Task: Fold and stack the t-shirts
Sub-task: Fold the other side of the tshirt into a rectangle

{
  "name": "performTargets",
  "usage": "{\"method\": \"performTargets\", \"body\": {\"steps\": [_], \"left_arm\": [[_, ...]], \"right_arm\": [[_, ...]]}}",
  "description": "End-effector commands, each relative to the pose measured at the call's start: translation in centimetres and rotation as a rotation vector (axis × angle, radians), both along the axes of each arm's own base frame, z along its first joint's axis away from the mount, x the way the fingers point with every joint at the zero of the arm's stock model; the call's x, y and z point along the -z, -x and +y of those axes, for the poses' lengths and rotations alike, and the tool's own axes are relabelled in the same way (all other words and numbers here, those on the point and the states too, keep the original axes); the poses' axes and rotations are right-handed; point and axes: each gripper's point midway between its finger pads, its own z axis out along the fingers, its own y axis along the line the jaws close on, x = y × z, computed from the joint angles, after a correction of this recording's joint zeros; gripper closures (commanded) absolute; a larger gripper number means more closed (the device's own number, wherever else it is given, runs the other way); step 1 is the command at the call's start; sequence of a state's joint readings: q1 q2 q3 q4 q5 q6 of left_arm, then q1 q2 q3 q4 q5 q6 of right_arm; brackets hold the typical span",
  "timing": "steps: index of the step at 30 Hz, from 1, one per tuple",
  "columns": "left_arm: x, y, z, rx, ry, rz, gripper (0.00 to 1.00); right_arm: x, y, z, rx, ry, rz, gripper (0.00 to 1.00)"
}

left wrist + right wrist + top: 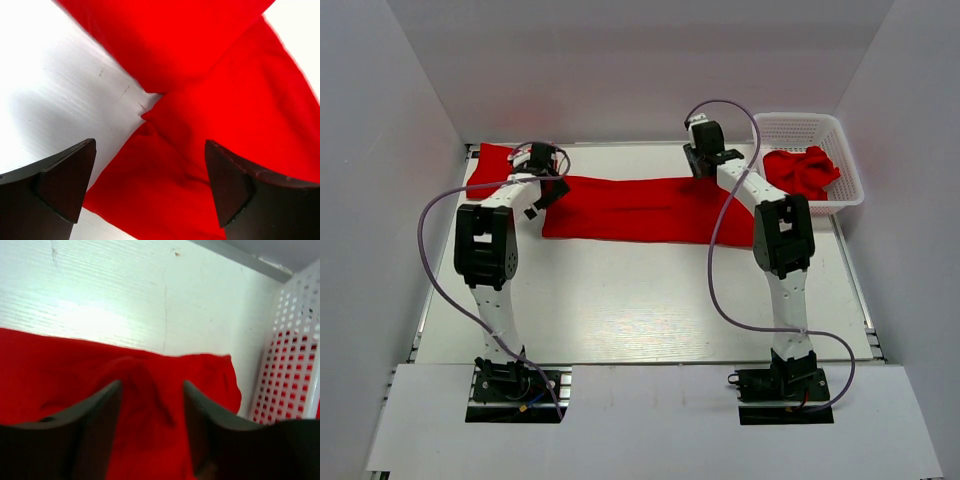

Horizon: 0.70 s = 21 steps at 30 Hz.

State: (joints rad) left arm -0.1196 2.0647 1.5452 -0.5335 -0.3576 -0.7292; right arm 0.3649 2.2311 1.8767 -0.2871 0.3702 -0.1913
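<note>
Red t-shirt [640, 208] spread along the table's [640, 310] far side, left claw [150, 145] released over its left sleeve, right claw [152, 385] straddling a raised fold at its right end, grip unclear; the next fold seems about to start, needing both ends pinched.

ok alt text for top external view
A red t-shirt lies spread across the far side of a table, the left end effector over its left end, the right end effector at its right. A white mesh basket holds more red cloth.
</note>
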Motion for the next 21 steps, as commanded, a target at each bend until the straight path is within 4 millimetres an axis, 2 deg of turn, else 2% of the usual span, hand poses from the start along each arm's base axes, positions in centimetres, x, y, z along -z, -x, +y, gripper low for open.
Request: {"method": "performTargets", "body": {"steps": [1, 2, 3, 4, 6, 7, 8, 10, 11, 12, 13, 14, 15, 16, 17, 18, 19, 21], "left_arm": [[-4.9, -1.1, 0.5, -0.003, -0.016, -0.093, 0.0], [-5.9, -1.3, 0.6, 0.01, -0.023, -0.117, 0.0], [-7.3, -1.2, 0.2, 0.034, -0.032, -0.146, 0.0], [-7.7, -0.9, 0.2, 0.035, -0.031, -0.151, 0.0], [-8.7, -0.9, -0.2, 0.071, -0.024, -0.185, 0.0], [-9.9, -0.7, -0.3, 0.086, -0.019, -0.213, 0.0], [-9.8, -0.5, -0.7, 0.112, -0.008, -0.216, 0.0], [-10.4, -0.4, -0.8, 0.145, -0.02, -0.233, 0.0], [-10.4, -0.2, -1.6, 0.179, -0.008, -0.237, 0.0], [-11.3, -0.4, -1.8, 0.202, -0.01, -0.264, 0.0], [-10.9, -0.4, -2.5, 0.267, -0.006, -0.259, 0.0], [-11.1, -0.6, -2.9, 0.299, 0.003, -0.268, 0.0], [-11.1, -1.0, -3.4, 0.337, 0.008, -0.281, 0.0], [-11.6, -1.6, -4.5, 0.422, 0.019, -0.3, 0.0], [-11.4, -2.0, -5.5, 0.457, 0.03, -0.305, 0.0], [-11.3, -2.5, -5.9, 0.487, 0.035, -0.308, 0.0], [-10.4, -3.5, -6.7, 0.529, 0.053, -0.292, 0.0], [-8.0, -3.5, -7.3, 0.544, 0.06, -0.193, 0.0]], "right_arm": [[-2.7, -2.5, -0.1, 0.028, -0.042, -0.083, 0.39], [-3.7, -2.7, 0.1, 0.037, -0.059, -0.102, 0.32], [-3.9, -2.7, 0.1, 0.041, -0.073, -0.103, 0.1], [-4.9, -2.7, 0.0, 0.045, -0.086, -0.118, 0.1], [-5.7, -1.8, 0.2, 0.044, -0.122, -0.115, 0.1], [-8.0, -1.2, 0.2, 0.047, -0.155, -0.147, 0.1], [-6.1, 0.0, 0.2, 0.038, -0.155, -0.097, 0.1], [-5.6, 1.3, 0.7, 0.022, -0.198, -0.057, 0.1], [-6.5, 2.5, 0.3, 0.022, -0.212, -0.058, 0.1], [-4.9, 3.8, 0.3, 0.023, -0.208, -0.01, 0.1], [-4.2, 5.2, 0.5, 0.034, -0.257, 0.034, 0.1], [-4.3, 6.0, 0.7, 0.03, -0.277, 0.045, 0.1], [-2.6, 7.6, 0.5, 0.052, -0.293, 0.101, 0.1], [-2.4, 8.7, 1.2, 0.046, -0.343, 0.136, 0.1], [-1.9, 9.2, 1.3, 0.058, -0.366, 0.156, 0.1], [-0.2, 10.7, 1.3, 0.055, -0.376, 0.21, 0.1], [-0.1, 11.1, 1.6, 0.062, -0.401, 0.218, 0.1], [1.3, 12.1, 1.4, 0.079, -0.409, 0.252, 0.1]]}}
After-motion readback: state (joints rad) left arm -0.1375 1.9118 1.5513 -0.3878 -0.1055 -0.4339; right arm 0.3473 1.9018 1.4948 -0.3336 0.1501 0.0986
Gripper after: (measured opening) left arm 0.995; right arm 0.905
